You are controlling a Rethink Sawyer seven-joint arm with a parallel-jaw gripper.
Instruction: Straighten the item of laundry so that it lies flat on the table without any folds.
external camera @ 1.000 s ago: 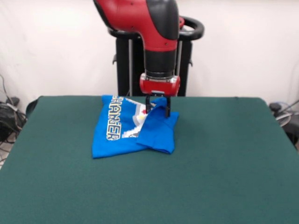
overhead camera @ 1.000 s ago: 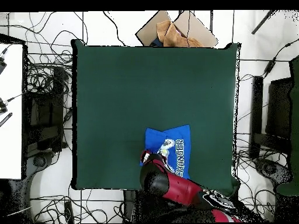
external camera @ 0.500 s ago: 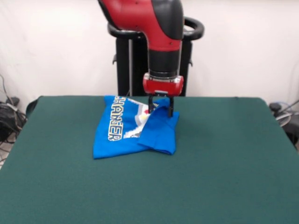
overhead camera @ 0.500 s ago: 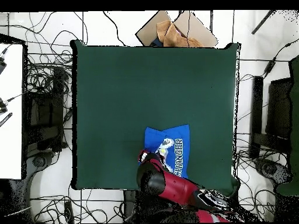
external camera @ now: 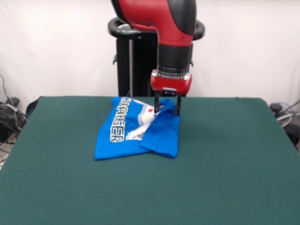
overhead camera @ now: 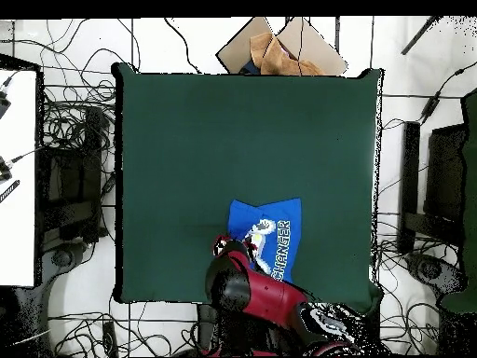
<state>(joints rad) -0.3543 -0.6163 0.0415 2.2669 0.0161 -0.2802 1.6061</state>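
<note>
The item of laundry [external camera: 122, 133] is a bright blue T-shirt with yellow-white lettering and a grey pixel print. It lies on the far half of the dark green table [external camera: 225, 168]. Its right part is folded over the print and lifted at the far corner. My gripper [external camera: 167, 108] is open at that raised blue corner, just above the table. In the overhead view the shirt [overhead camera: 276, 224] shows beside the red arm, and the gripper [overhead camera: 235, 250] sits at the shirt's lower left edge, partly hidden by the arm.
The black pedestal [external camera: 136, 61] stands behind the table's far edge. Cables [overhead camera: 70, 177] lie on the floor around the table. A cardboard box [overhead camera: 279, 48] with brown paper sits past one table edge. A white desk [overhead camera: 17, 177] stands at one side.
My gripper has moved to the right in the front view, dragging the shirt corner with it. The whole shirt has shifted slightly right, and more of the print shows.
</note>
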